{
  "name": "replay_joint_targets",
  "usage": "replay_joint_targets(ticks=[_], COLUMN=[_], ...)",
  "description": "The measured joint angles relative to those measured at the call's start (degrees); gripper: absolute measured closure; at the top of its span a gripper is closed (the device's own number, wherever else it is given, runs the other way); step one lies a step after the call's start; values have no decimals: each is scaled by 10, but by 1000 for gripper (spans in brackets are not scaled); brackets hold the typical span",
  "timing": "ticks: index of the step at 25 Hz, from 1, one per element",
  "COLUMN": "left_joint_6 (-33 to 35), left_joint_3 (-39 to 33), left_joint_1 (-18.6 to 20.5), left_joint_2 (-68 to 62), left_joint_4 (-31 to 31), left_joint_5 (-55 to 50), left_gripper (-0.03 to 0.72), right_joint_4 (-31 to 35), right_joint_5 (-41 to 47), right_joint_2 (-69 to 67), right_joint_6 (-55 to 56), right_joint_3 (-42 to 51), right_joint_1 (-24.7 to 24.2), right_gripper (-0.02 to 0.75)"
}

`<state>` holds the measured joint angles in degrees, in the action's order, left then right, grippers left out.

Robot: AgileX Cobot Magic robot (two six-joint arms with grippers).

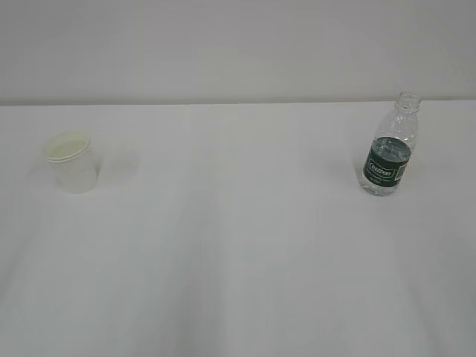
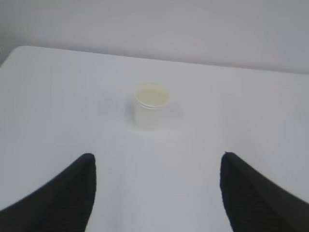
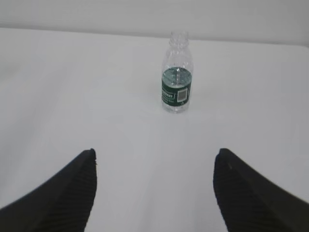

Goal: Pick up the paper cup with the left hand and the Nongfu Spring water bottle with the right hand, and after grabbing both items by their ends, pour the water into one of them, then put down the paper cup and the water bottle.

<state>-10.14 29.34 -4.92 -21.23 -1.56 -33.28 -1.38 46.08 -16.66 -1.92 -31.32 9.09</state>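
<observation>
The small white paper cup (image 1: 73, 163) stands upright at the left of the white table; in the left wrist view the paper cup (image 2: 151, 106) sits ahead of my left gripper (image 2: 157, 157), which is open and well short of it. The uncapped Nongfu Spring water bottle (image 1: 390, 147), clear with a dark green label, stands upright at the right. The right wrist view has the bottle (image 3: 176, 75) ahead of my open right gripper (image 3: 154, 152), with bare table between them. Water fills the bottle's lower part. Neither arm shows in the exterior view.
The white table (image 1: 238, 260) runs back to a pale wall (image 1: 238, 44). Its far edge lies just behind the bottle and the cup. Its far left corner (image 2: 21, 48) shows in the left wrist view.
</observation>
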Motion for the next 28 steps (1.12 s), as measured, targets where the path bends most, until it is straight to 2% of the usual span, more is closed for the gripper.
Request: replay_joint_targets(ticks=[3, 7, 22, 28], left_joint_6=[73, 101, 114, 114], left_joint_3=[0, 0, 12, 13], left_joint_1=[0, 0, 0, 0], left_joint_2=[16, 36, 83, 83], left_joint_4=[-66, -87, -108, -104], left_joint_5=[-36, -98, -226, -299], left_gripper=[112, 112, 118, 120], right_joint_4=[-8, -20, -60, -69], right_joint_5=[39, 77, 219, 228], right_joint_2=[23, 69, 147, 147], right_joint_6=[16, 34, 52, 52], right_joint_3=[0, -2, -4, -4], right_joint_1=[0, 0, 0, 0], right_gripper=[175, 180, 182, 182])
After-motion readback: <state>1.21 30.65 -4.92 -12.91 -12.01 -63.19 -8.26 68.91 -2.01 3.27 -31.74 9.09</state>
